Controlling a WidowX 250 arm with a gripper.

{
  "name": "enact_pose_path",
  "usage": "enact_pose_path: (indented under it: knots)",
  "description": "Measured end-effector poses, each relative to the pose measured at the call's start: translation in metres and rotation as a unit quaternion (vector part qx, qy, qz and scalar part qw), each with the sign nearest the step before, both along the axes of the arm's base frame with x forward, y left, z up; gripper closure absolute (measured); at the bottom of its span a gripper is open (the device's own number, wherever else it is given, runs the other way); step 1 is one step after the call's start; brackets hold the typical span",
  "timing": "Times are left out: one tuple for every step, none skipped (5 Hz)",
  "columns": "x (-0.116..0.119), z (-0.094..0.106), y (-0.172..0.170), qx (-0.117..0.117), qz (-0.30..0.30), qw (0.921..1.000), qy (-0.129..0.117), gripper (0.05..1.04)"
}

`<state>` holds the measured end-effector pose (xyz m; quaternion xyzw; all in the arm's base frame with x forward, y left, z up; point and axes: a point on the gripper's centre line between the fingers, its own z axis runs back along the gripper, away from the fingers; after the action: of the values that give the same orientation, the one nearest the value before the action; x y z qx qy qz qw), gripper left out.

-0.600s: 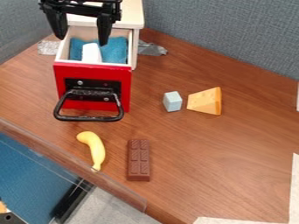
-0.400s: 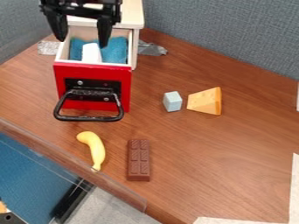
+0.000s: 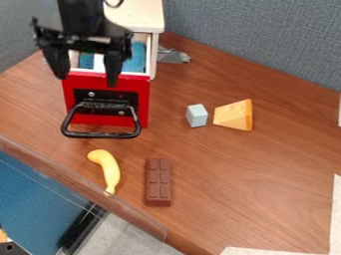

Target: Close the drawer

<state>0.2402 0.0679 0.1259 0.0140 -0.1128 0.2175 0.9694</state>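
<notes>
While the gripper (image 3: 86, 79) hung above the drawer (image 3: 100, 118) in the camera view, its fingers were spread. Pulled out from the white cabinet (image 3: 136, 17), the drawer probably needed the fingers lowered before its front, then a steady, centred push straight back, without snagging the handle (image 3: 101, 134).
</notes>
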Motion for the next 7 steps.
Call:
enact_pose_path:
  knots:
    - [-0.014,-0.009,-0.010,0.005,-0.006,1.0000,-0.005,0.083]
    - [-0.020,-0.032,-0.015,0.022,-0.010,0.9997,-0.005,0.083]
    - [-0.019,-0.061,-0.019,0.042,-0.011,0.9990,0.007,0.083]
    - [-0.018,-0.071,-0.021,0.042,0.013,0.9990,0.003,0.083]
    - [-0.021,-0.076,-0.029,0.025,0.038,0.9989,0.005,0.083]
    - [-0.022,-0.080,-0.029,0.009,0.053,0.9985,0.009,0.083]
    - [-0.017,-0.090,-0.019,0.009,0.065,0.9977,0.020,0.083]
